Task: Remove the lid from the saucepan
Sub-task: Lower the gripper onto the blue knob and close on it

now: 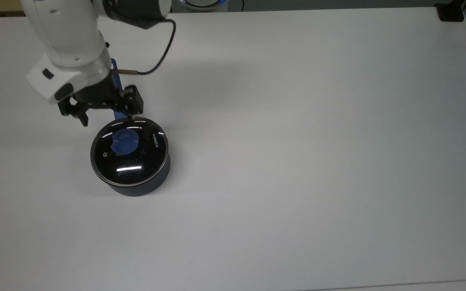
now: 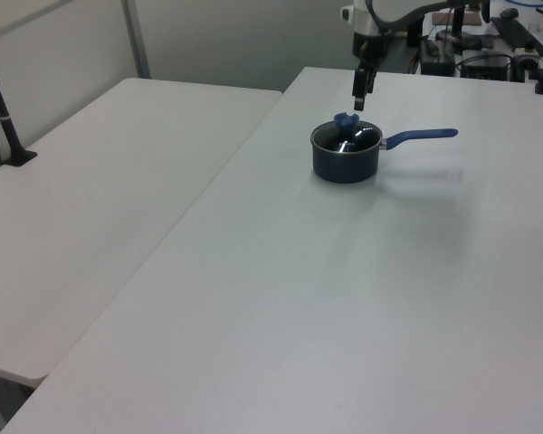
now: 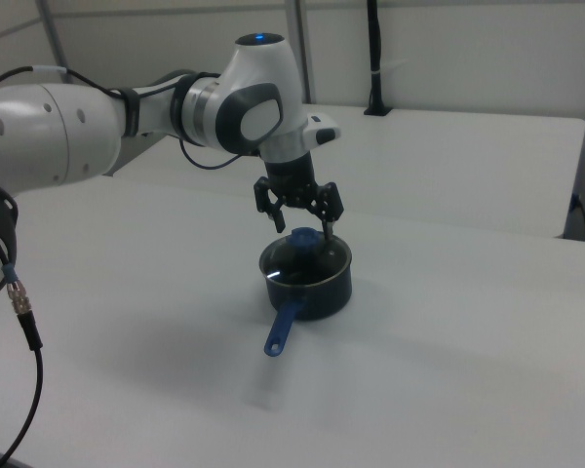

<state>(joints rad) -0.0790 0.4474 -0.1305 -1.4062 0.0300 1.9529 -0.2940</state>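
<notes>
The dark navy saucepan (image 1: 136, 188) stands on the white table in the top view's left part, its blue handle (image 1: 114, 66) running back under the arm. The glass lid (image 1: 136, 161) with its blue knob (image 1: 124, 142) lies on the pan. My gripper (image 1: 107, 118) hangs open and empty just behind the lid, over the handle-side rim. In the right view the gripper (image 3: 297, 222) hovers a little above the knob (image 3: 300, 239) without touching it, over the saucepan (image 3: 317, 292). The left view shows the gripper (image 2: 359, 90) above the knob (image 2: 345, 119) and the saucepan (image 2: 344, 163).
The white table (image 1: 297, 161) stretches wide and bare to the top view's right. A black clamp (image 1: 451, 14) sits at its far right corner. In the left view a second table (image 2: 100, 181) adjoins on the left, with a black post (image 2: 4, 113).
</notes>
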